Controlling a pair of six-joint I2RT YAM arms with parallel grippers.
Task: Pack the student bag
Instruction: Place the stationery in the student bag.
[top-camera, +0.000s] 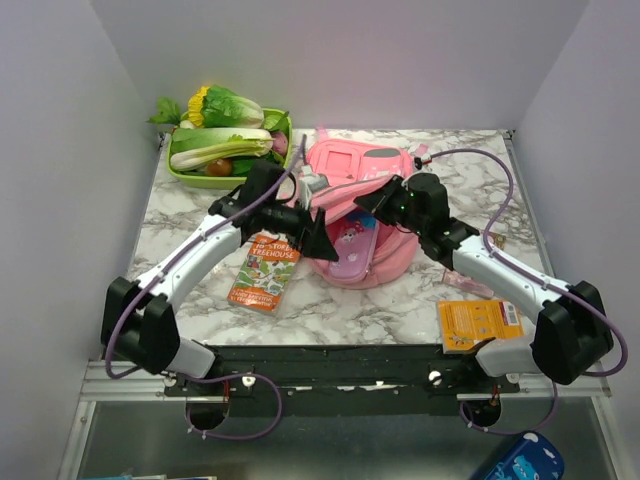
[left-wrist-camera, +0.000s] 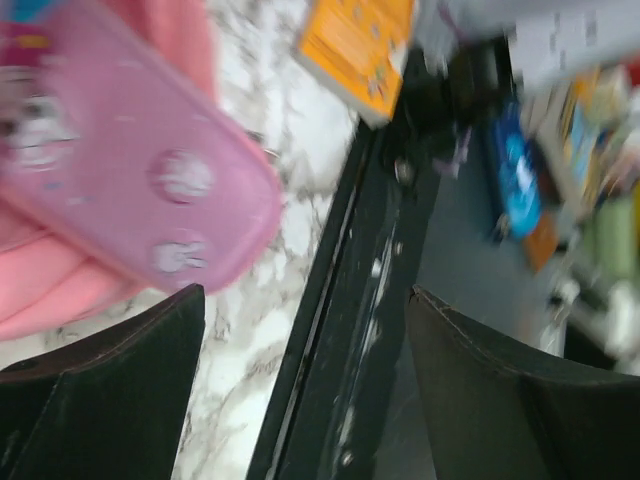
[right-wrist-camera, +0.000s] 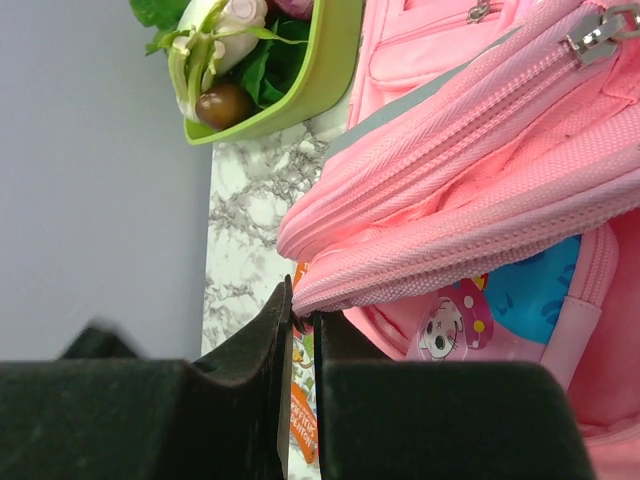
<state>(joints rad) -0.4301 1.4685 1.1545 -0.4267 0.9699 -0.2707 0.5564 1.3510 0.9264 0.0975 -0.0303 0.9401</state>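
The right hand (right-wrist-camera: 305, 325) pinches the bag's (right-wrist-camera: 480, 150) rim, holding its mouth open. The left hand (left-wrist-camera: 305, 292) gapes wide and empty beside the pencil case (left-wrist-camera: 120, 170), which lies in that mouth. The bag rests on the worktop (top-camera: 400, 300).

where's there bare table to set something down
Bare table lies along the near edge between the book and the orange card, and at the far right beside the bag, crossed by a cable. Crowded: the middle, with bag and pencil case, and the far left, with the veg tray.
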